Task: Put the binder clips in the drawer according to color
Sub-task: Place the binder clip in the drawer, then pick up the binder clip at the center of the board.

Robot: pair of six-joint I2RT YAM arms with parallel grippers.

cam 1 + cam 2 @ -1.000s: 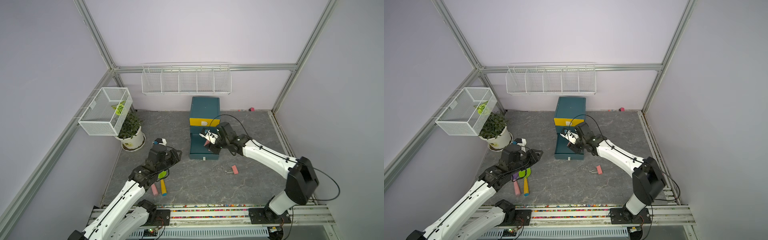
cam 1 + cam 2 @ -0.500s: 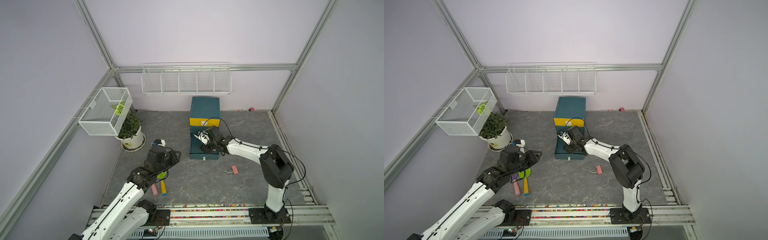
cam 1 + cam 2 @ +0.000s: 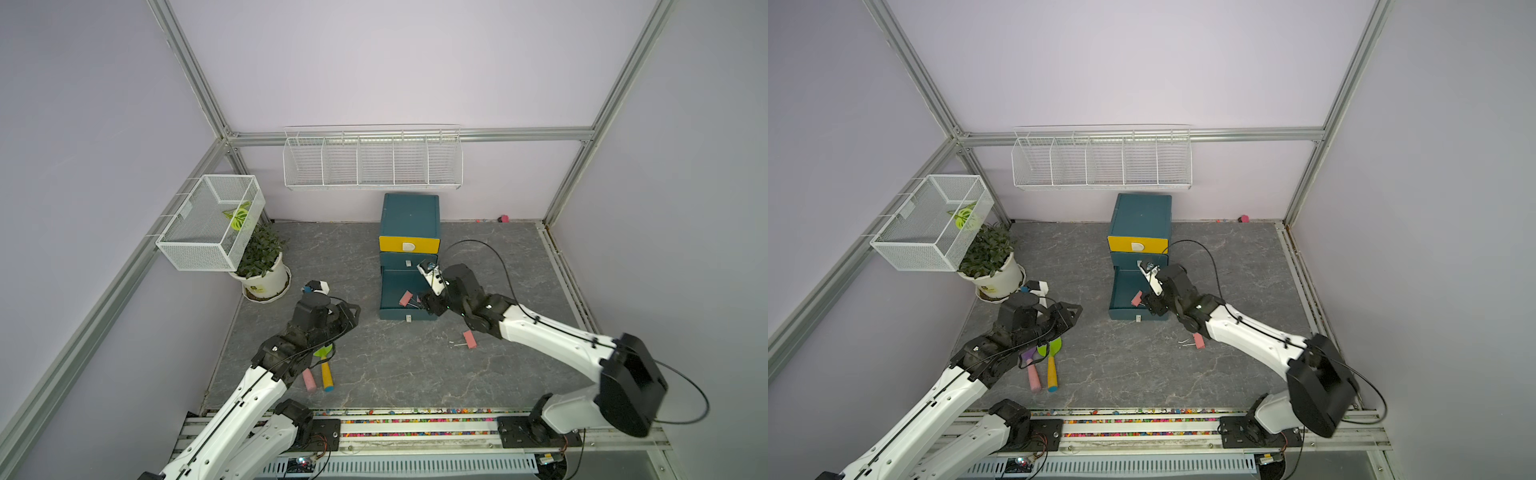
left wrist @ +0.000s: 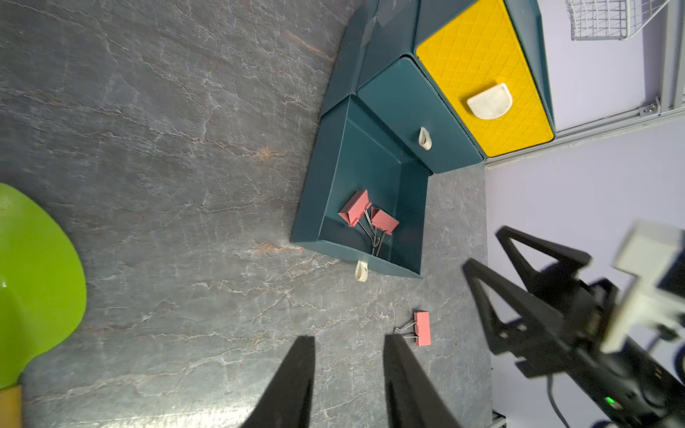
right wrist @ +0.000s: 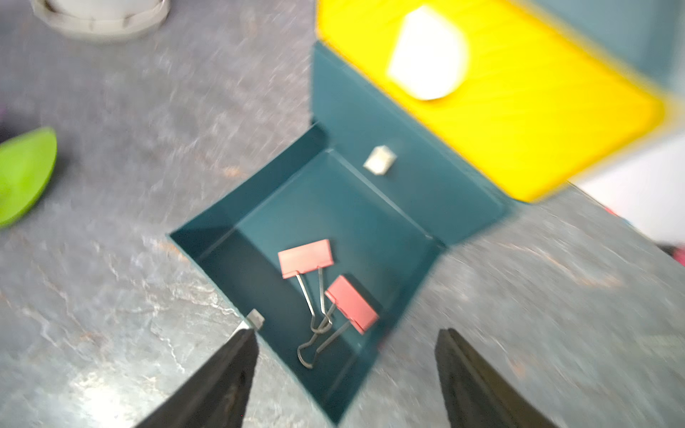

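The drawer cabinet (image 3: pixel 409 224) stands near the back wall, its top front yellow and its bottom drawer (image 3: pixel 392 309) pulled out. Two pink binder clips (image 5: pixel 305 257) (image 5: pixel 352 304) lie inside that drawer with their wire handles crossed. A third pink clip (image 3: pixel 470 338) lies on the floor to the right of the drawer. My right gripper (image 3: pixel 424 301) hovers over the drawer's front right corner, open and empty. My left gripper (image 3: pixel 351 311) is off to the left of the drawer above the floor, open with nothing between its fingers.
Two toy trowels (image 3: pixel 326 370) lie under my left arm. A potted plant (image 3: pixel 262 278) stands at the left under a wire basket (image 3: pixel 208 224). A long wire rack (image 3: pixel 372 158) hangs on the back wall. A small pink object (image 3: pixel 503 217) sits by the back wall.
My right gripper opened wider and let a pink clip go into the bottom drawer, then drew back toward the drawer's front. The left arm barely moved.
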